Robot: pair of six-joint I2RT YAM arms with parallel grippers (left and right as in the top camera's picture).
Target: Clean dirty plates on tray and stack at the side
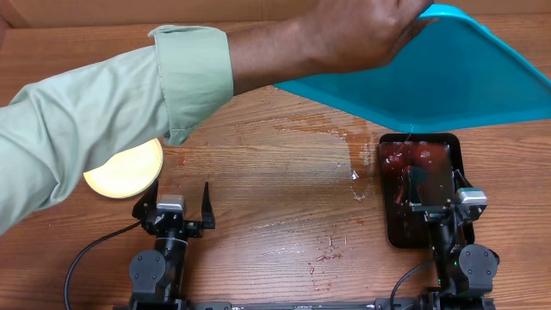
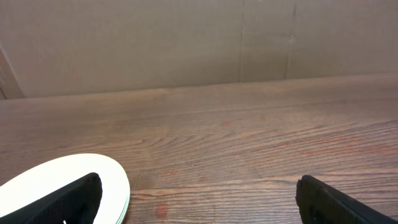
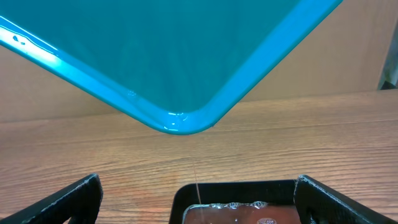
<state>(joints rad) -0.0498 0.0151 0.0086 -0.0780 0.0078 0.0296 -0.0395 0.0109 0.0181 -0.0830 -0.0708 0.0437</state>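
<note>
The left end effector [image 1: 179, 194] stands wide with nothing between its fingers, well above the worktop [image 1: 284, 215]. The right end effector [image 1: 435, 185] is equally wide and also empty.

The plates [image 1: 125, 170] lie just ahead of the left end effector, off its left finger. The pale yellow top one is partly covered by a green sleeve [image 1: 103, 103] in the overhead view. The left wrist view shows this plate [image 2: 62, 180] with a second edge beneath it, so it looks like a stack. How many plates it holds cannot be told.

The tray [image 1: 465, 69] is ahead of and above the right end effector, held tilted by a person's hand [image 1: 362, 34]. In the right wrist view its lowest corner [image 3: 180, 121] hangs over the black tray [image 3: 180, 193]. A thin thread of liquid runs down from that corner. The black tray sits directly under the right end effector's fingers and holds red sauce.

Both kinds of thing are probably light, stiff plastic with smooth faces. The wet patches on the worktop suggest they will be slippery. A plate is best pinched at its rim, one finger under the lip, since the shallow face gives no grip. The tray should be taken on the low rim along a long side, as a corner hold would let it swing
</note>
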